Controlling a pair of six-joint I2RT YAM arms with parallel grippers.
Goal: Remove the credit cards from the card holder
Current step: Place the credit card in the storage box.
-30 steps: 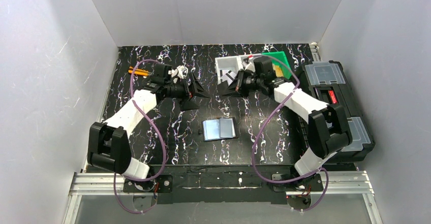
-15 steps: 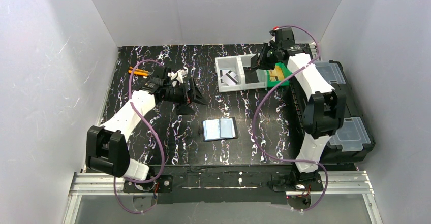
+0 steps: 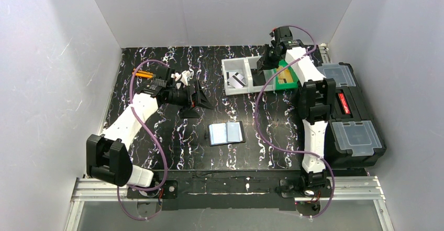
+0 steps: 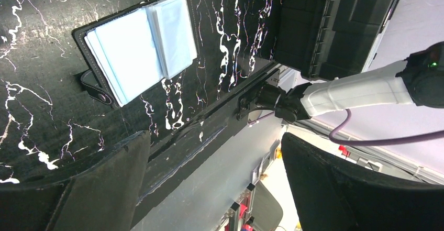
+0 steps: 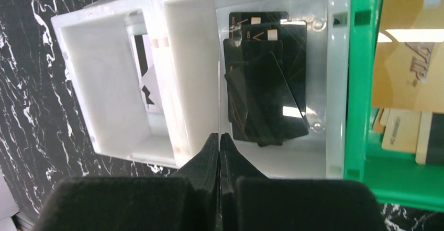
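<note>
From above, the card holder (image 3: 226,133) lies open on the table (image 3: 209,58), its long axis running left to right; the left claw (image 3: 199,104) hangs just beyond it, far nearer than the right claw (image 3: 263,63) over the white bin (image 3: 225,76)

The left wrist view shows the left claw (image 4: 214,189) spread, the card holder (image 4: 136,47) ahead of it

The right wrist view shows the right claw (image 5: 220,150) pressed together, holding a thin card edge-on, above the bin's divider, with credit cards (image 5: 144,79) lying inside

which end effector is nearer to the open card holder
Left. The left end effector hangs just behind and to the left of the open card holder. The right end effector is farther off, above the white bin behind and to the holder's right.
</note>
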